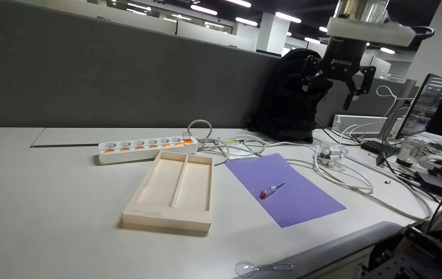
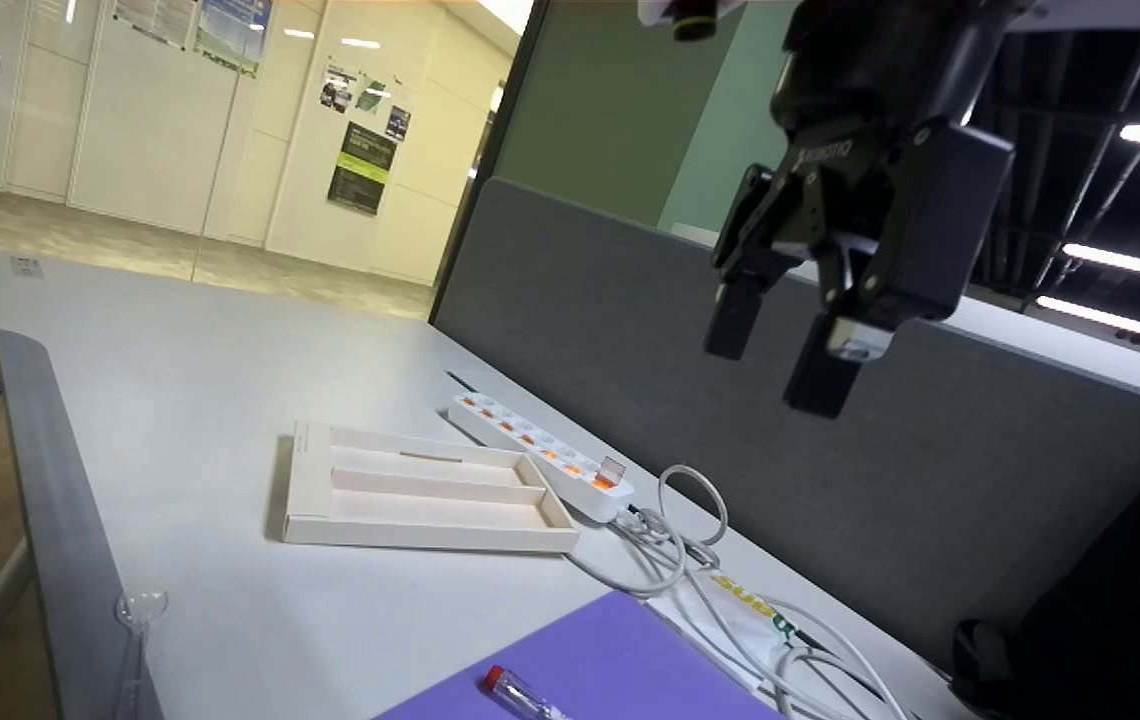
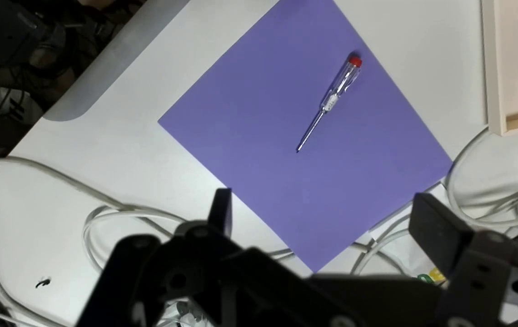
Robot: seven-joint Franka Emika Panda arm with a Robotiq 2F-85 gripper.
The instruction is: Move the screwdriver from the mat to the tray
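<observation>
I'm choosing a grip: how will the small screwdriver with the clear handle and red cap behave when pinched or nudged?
The small clear-handled screwdriver may slip, since its handle looks glossy. Being slim and rodlike, it could roll across the flat purple rectangular mat. It's probably stiff: its thin metallic shaft looks straight.

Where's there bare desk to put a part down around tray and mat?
In an exterior view, widest patch: desk left of the tray, in front of the power strip. A narrower bare lane runs between tray and mat. Crowded: past the mat's far and right edges, looped with white cables.
</observation>
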